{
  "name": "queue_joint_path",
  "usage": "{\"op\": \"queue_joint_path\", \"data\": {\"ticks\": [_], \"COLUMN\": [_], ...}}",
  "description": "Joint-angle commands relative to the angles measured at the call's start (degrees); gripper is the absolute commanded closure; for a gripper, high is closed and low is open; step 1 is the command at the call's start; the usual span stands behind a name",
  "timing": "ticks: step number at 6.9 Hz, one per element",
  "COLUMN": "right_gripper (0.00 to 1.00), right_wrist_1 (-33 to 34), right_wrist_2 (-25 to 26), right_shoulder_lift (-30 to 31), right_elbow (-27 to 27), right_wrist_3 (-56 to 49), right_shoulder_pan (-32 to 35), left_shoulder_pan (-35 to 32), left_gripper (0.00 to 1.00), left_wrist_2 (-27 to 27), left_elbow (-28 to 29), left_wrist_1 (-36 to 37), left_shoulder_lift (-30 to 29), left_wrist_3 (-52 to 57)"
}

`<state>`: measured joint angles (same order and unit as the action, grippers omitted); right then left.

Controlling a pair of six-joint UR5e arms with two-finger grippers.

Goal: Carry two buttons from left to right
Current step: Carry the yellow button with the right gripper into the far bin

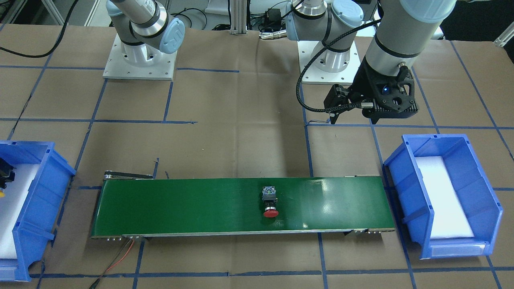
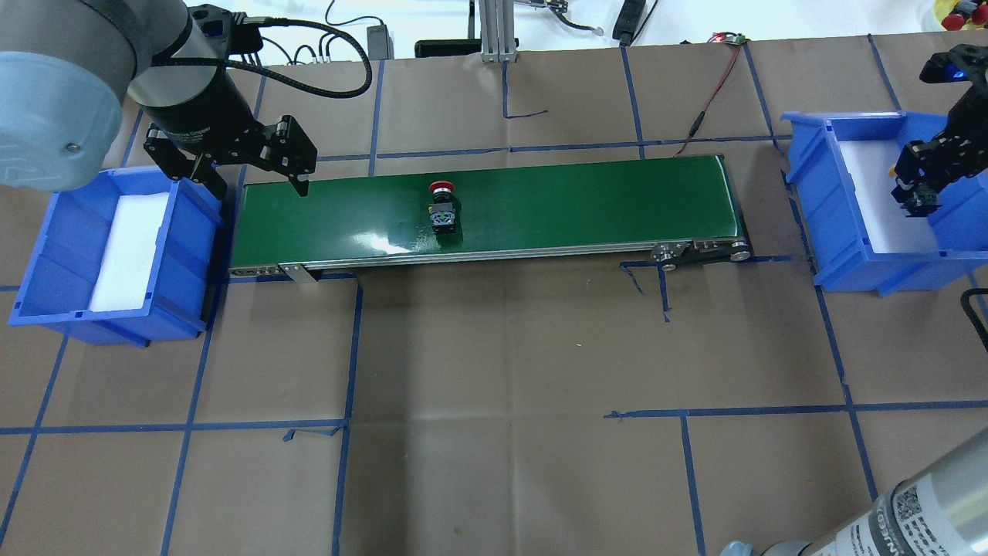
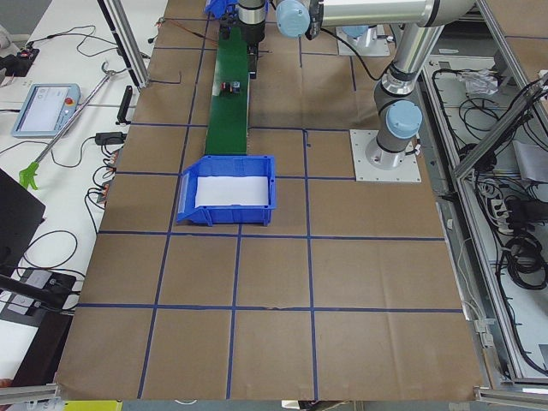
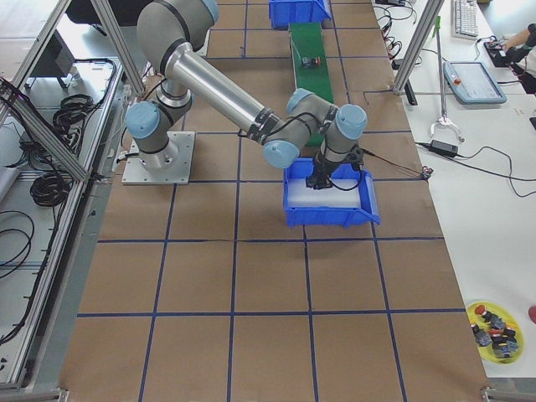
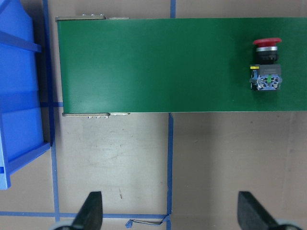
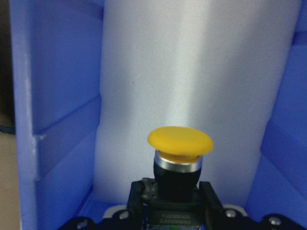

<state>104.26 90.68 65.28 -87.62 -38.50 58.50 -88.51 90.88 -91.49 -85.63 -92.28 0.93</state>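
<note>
Green belt (image 2: 579, 201): it runs from beneath my left gripper (image 5: 171, 203) toward my right gripper (image 2: 917, 199). Right bin (image 2: 872, 270): directly below the right gripper. Left gripper: jaws spread wide, holding nothing. Right gripper: clamped on the black body of the yellow button (image 6: 180, 143), cap projecting past the fingertips. Red button (image 2: 442, 208): on its side mid-belt, well apart from both grippers.

Risks, as I judge them: releasing from this height could bounce the yellow button off the foam. If the red button is left unattended, it could run off the belt end.
</note>
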Motion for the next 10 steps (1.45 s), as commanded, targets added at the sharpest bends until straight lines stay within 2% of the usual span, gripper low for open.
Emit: {"op": "queue_joint_path", "data": {"ticks": [1,3,5,6,7,9,10], "right_gripper": [0.94,0.93,0.9,0.61,0.43,0.22,0.2], "right_wrist_1": [5.3,6.0,6.0,6.0,6.0,5.8,5.5], "right_wrist_2": [0.4,0.6,3.1,2.8,2.1,1.8,1.8], "right_shoulder_lift": [-0.9,-2.2,-2.4,-2.5,-2.5,-2.1,-1.8], "right_elbow": [-5.3,-5.8,-5.8,-5.8,-5.8,-5.7,-5.5], "right_wrist_3": [-0.3,-0.3,-0.2,-0.1,0.1,0.4,0.5], "right_shoulder_pan": [-0.1,-0.3,-0.6,-0.6,-0.6,-0.4,-0.4], "left_shoulder_pan": [0.0,0.0,0.0,0.0,0.0,0.0,0.0], "left_gripper": [0.0,0.0,0.0,0.0,0.0,0.0,0.0], "left_wrist_2": [0.0,0.0,0.0,0.0,0.0,0.0,0.0], "left_elbow": [0.0,0.0,0.0,0.0,0.0,-0.1,0.0], "left_wrist_1": [0.0,0.2,0.2,0.2,0.2,0.2,0.2], "left_shoulder_lift": [0.0,0.0,0.0,0.0,0.0,0.0,0.0], "left_wrist_3": [0.0,0.0,0.0,0.0,0.0,0.0,0.0]}}
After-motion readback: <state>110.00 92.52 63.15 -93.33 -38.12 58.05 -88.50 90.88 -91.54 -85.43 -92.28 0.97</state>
